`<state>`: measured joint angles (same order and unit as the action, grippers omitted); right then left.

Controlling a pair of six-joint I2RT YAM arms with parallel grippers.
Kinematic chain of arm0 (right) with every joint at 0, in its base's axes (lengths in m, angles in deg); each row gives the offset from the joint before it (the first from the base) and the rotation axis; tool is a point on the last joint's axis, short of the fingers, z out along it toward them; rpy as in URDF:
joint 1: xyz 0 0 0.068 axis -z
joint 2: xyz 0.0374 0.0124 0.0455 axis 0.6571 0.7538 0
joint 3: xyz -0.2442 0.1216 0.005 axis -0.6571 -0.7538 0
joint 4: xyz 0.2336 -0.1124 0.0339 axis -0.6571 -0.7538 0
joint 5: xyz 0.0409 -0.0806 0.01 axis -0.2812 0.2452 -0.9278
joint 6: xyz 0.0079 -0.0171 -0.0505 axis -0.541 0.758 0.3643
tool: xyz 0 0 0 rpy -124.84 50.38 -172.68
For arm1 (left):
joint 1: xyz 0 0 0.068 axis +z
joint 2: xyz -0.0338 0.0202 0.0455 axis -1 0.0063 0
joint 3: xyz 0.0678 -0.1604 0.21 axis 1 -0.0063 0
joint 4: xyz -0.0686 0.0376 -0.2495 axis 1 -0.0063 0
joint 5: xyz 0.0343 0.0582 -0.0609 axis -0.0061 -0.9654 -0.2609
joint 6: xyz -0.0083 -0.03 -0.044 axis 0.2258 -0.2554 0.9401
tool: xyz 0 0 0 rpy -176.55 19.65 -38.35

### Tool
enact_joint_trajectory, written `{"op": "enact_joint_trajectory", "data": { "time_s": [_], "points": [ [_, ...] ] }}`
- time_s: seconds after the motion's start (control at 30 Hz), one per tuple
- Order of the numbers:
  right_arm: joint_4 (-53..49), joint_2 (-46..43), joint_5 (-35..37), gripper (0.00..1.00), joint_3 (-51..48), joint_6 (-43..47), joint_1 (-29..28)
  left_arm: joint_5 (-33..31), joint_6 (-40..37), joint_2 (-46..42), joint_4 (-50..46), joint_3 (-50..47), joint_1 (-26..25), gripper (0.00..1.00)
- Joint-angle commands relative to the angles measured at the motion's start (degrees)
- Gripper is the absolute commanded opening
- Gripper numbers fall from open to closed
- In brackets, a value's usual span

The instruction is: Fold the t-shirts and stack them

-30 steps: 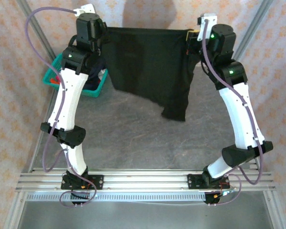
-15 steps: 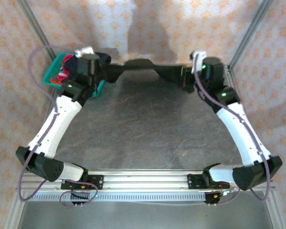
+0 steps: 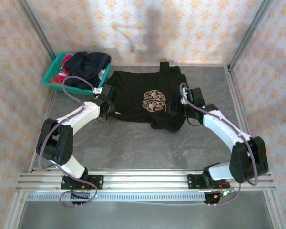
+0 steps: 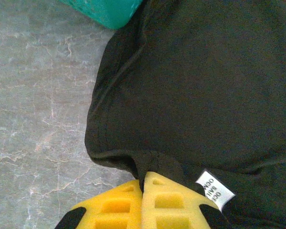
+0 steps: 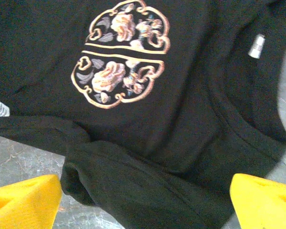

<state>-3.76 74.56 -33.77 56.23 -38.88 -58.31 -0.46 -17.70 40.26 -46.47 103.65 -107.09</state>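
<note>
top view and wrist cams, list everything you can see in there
table: one, grey marbled, under everything
black t-shirt: one, black with a tan emblem and a white tag, spread on the far middle of the table
basket: one, teal, far left corner
clothes: a heap, dark navy and red-pink, in the basket
left gripper: yellow fingers, shut on the black t-shirt's edge near the basket
right gripper: yellow fingers, open at the opposite side
</note>
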Motion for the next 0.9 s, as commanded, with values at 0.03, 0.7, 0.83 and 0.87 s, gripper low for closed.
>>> {"op": "enact_joint_trajectory", "data": {
  "time_s": [0.03,0.7,0.83,0.87],
  "points": [
    [0.84,-4.44,5.78,0.87,-4.44,-11.96,3.87,-2.92,3.42,3.08,1.96,-1.82,0.49,0.00],
    [21.27,3.93,-9.06,0.70,-18.85,-35.44,-3.42,-4.15,7.23,1.98,4.73,-6.67,0.49,0.00],
    [24.23,7.15,-9.37,0.46,-18.14,-36.88,-3.56,-4.53,6.98,0.82,4.49,-7.01,0.49,0.00],
    [23.74,6.79,-9.31,0.32,-17.54,-36.93,-3.51,-4.76,6.76,0.58,4.16,-6.87,0.49,0.00]
  ]
}}
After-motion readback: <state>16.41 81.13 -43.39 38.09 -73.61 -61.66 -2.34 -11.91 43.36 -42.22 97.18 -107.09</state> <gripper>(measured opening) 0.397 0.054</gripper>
